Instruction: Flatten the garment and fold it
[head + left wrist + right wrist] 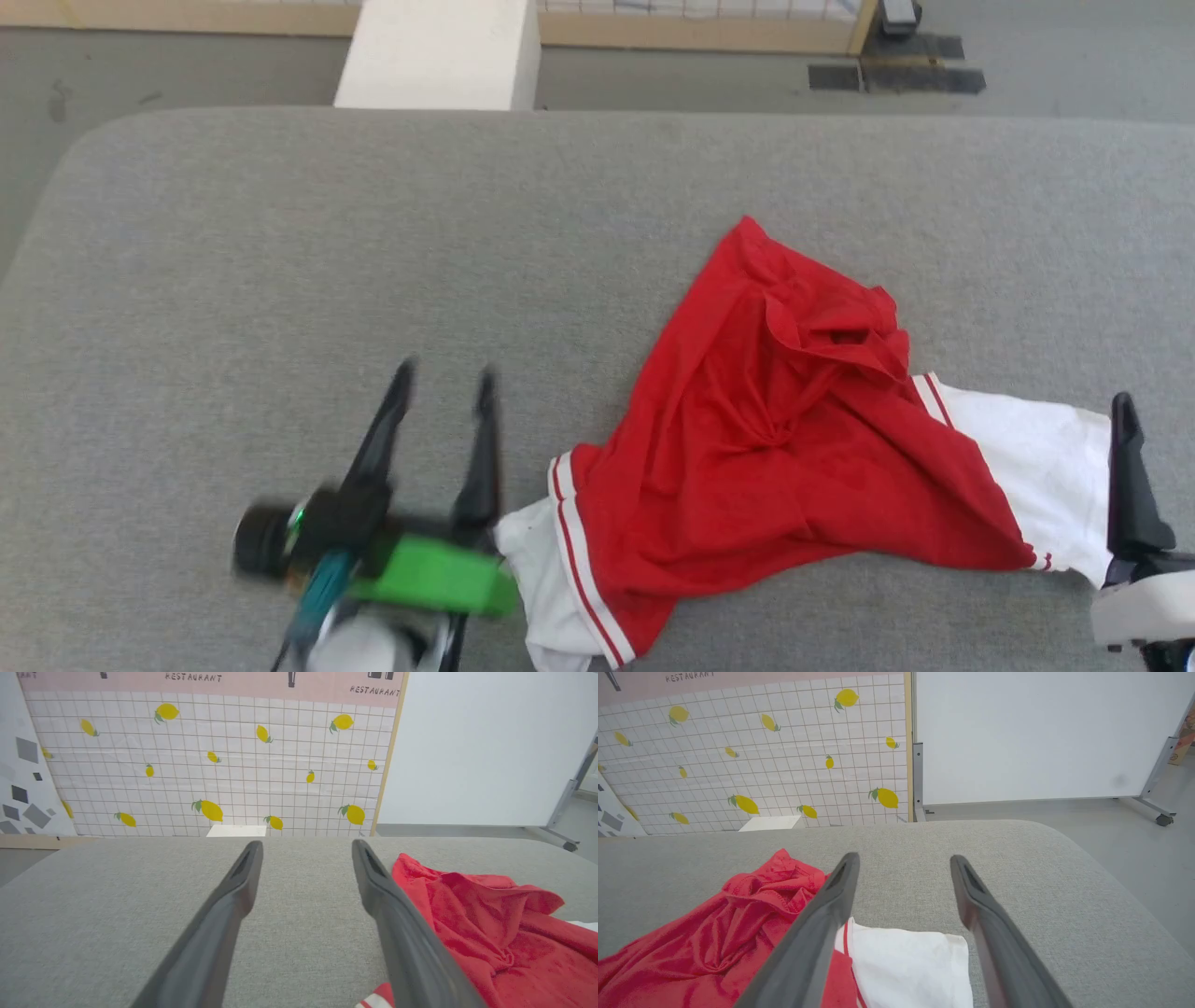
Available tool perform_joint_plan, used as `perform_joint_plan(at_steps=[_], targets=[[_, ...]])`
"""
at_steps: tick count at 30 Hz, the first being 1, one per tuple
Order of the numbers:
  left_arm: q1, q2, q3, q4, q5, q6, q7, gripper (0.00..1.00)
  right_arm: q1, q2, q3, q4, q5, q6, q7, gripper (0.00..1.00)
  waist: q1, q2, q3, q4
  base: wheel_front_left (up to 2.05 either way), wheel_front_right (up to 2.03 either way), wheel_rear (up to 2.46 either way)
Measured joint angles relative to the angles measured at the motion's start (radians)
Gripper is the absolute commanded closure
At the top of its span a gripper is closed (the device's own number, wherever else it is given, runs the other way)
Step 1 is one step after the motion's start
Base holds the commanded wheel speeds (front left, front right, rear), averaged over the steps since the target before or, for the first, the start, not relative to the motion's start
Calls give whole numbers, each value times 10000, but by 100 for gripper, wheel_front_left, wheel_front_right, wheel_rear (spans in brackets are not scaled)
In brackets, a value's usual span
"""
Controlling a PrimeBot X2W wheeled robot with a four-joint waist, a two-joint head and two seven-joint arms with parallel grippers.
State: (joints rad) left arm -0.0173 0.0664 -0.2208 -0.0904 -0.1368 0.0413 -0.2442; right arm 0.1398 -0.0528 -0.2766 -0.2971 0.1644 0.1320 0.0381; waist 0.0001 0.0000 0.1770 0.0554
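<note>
The garment (775,439) is a red jersey with white sleeves, lying crumpled on the grey padded table (373,233), right of centre. Its plain red side faces up, and one striped-trim sleeve (541,579) reaches the near edge. My left gripper (446,373) stands open just left of that sleeve, blurred, with nothing between its fingers. In the left wrist view the left gripper (307,843) points across bare table, with the garment (490,924) to its right. My right gripper (904,858) is open over the other white sleeve (906,961). One of its fingers (1130,467) shows beside that sleeve (1036,467).
A white block (439,51) stands on the floor beyond the table's far edge. Behind it are a lemon-patterned tiled panel (210,765) and a white board (1041,732) on a wheeled stand. The table's rounded right edge (1134,896) drops to grey floor.
</note>
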Motion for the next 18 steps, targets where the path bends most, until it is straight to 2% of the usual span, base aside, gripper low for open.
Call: perform_joint_plan(at_steps=[2,6,9,14,18], targets=[[-907,115,-382,244,176,-374,546,0,-131,8,-73,-88,31,0,10,0,0,0,170,-71,0,0,0],[-3020,205,-1331,1172,500,-1206,2403,0,-503,10,-297,-418,27,0,107,0,0,0,550,-182,0,0,0],[-4366,163,-2176,2096,389,-1540,3904,0,-650,10,-387,-633,23,0,247,0,0,0,818,-254,0,0,0],[-5899,82,-3398,3726,-186,-1647,6092,0,-836,12,-334,-840,25,0,474,0,0,0,1266,-435,0,0,0],[-6452,265,-3927,4592,-347,-1655,6847,0,-954,12,-169,-880,40,0,516,0,0,0,1622,-668,0,0,0]])
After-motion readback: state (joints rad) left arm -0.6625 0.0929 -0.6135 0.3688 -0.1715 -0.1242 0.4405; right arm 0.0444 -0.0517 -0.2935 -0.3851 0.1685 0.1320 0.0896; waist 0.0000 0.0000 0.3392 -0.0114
